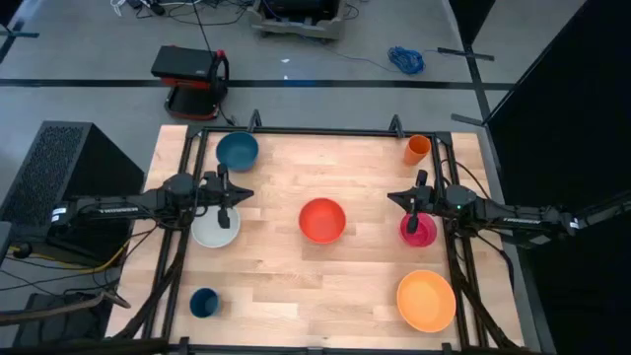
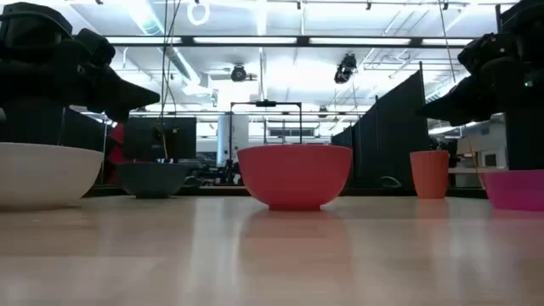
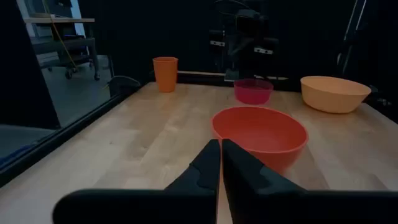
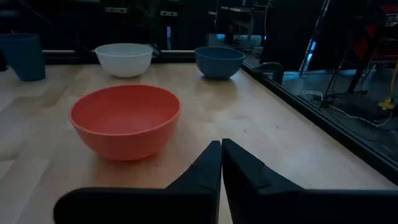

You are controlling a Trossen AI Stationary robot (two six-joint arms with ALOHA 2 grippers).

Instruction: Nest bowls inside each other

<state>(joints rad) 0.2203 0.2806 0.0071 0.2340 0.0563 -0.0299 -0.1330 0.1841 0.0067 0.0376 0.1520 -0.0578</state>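
Plainly, nothing is nested yet, and both arms hang empty with their fingers pressed together. The left gripper [image 1: 225, 211] hovers inward of and behind the white bowl [image 1: 215, 229]; the right gripper [image 1: 413, 221] hovers inward of and behind the pink bowl [image 1: 418, 231]. Lowered with fingers pressed together like this, either would likely come down on bare table rather than take hold.

The red bowl [image 1: 322, 220] sits between the two grippers, a reach inward from each. Farther out, the teal-blue bowl [image 1: 237, 150] lies beyond the left gripper, and the orange bowl [image 1: 426, 301] well apart from the right. Picking a wide bowl first would probably block the nesting order.

Count: five bowls, two cups — the orange cup [image 1: 417, 149] and the dark blue cup [image 1: 204, 302].
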